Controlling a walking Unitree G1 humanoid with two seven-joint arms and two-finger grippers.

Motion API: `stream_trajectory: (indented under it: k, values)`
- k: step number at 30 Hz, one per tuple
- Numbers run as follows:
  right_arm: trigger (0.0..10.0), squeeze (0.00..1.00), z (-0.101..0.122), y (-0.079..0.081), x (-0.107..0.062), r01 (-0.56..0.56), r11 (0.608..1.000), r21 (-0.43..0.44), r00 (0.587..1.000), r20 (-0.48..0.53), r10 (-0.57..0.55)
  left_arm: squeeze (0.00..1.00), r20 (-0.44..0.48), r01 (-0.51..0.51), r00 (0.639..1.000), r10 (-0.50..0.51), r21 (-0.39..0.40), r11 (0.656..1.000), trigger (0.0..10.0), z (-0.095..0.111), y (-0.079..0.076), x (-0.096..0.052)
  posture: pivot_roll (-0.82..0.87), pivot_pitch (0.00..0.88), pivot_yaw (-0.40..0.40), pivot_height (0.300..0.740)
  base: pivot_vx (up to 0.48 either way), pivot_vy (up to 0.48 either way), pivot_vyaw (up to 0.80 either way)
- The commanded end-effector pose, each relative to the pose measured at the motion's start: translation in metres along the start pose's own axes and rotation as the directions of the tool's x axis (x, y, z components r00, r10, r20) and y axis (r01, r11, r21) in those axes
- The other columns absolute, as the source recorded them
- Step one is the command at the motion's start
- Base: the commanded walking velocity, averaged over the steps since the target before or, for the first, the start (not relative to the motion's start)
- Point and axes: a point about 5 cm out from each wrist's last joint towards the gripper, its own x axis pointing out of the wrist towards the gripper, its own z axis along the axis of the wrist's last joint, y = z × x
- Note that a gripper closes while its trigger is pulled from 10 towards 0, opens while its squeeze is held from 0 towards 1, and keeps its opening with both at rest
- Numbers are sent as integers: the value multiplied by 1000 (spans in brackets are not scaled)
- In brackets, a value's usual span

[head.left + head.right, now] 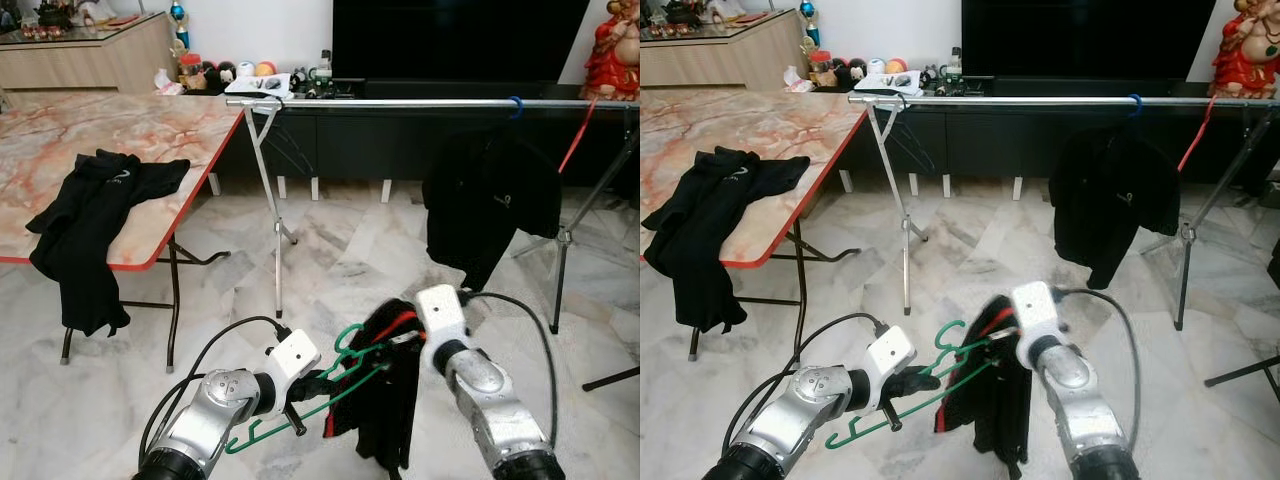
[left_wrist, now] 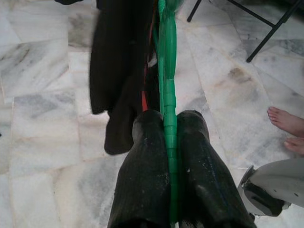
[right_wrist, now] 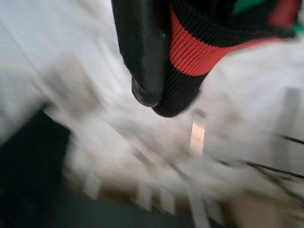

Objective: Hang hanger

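Both hands [image 1: 318,388] [image 1: 418,340] hold green hanger [image 1: 345,385] with black shirt [image 1: 390,400]

Right wrist view motion-blurred; floor [image 3: 118,142] smeared, nothing behind the black-and-red cuff [image 3: 190,57] readable. Right hand [image 1: 418,338] fingers buried in the black garment [image 1: 385,400], state unclear. Left wrist view: bare foot [image 2: 286,122] cropped at frame edge. Red figurine [image 1: 612,50] cut off. Small desk items [image 1: 255,75] too tiny.

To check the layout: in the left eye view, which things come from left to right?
Black shirt on the table → left end effector → green hanger → right end effector → hung black shirt → red statue.
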Motion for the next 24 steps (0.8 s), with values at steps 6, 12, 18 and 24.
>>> stream_trajectory:
  k: [6, 12, 18, 24]
  values:
    - [10000, 0, -6, -13, 1, 110, 994, 12, 994, -32, -109, 0, -14, 3, 1000, -3, 10, 1000, 10000, -2, 2, -3, 60, 34, 37, 740, 0, 0, 0]
    - [10000, 0, -7, 1, 4, 54, 998, 23, 998, -37, -53, 0, -5, 8, 1000, -8, 11, 1000, 10000, 0, 1, -1, 60, 34, 37, 740, 0, 0, 0]
    - [10000, 0, 1, 22, 2, -124, 985, 117, 992, 7, 124, 0, 5, 14, 1000, -14, 4, 1000, 10000, 0, -1, -1, 58, 37, 38, 740, 0, 0, 0]
    - [10000, 0, 11, 35, -2, -241, 961, 137, 969, 85, 231, 0, 12, 16, 1000, -16, 2, 1000, 10000, 1, -1, 0, 58, 38, 38, 740, 0, 0, 0]
